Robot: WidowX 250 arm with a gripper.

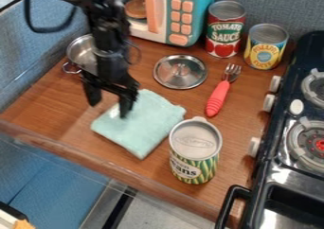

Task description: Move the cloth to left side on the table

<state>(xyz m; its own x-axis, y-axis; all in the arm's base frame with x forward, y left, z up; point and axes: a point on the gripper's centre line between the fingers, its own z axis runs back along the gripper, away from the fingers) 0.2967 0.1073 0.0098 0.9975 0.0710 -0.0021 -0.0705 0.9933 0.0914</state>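
Observation:
The black gripper point(109, 108) hangs over the upper left part of the cloth, its two fingers spread apart. One finger is by the cloth's left edge, above bare wood, and the other is over the cloth; whether it touches the fabric I cannot tell. The light teal cloth point(144, 125) lies folded and flat on the brown wooden table point(54, 107), left of the centre. Part of its upper left area is hidden behind the gripper.
A green bean can point(195, 150) stands close to the cloth's right side. Behind are a metal pot point(81, 53), a lid point(180, 72), a red-handled fork point(218, 96), two cans and a toy microwave point(179, 15). The stove point(288, 147) borders the right side.

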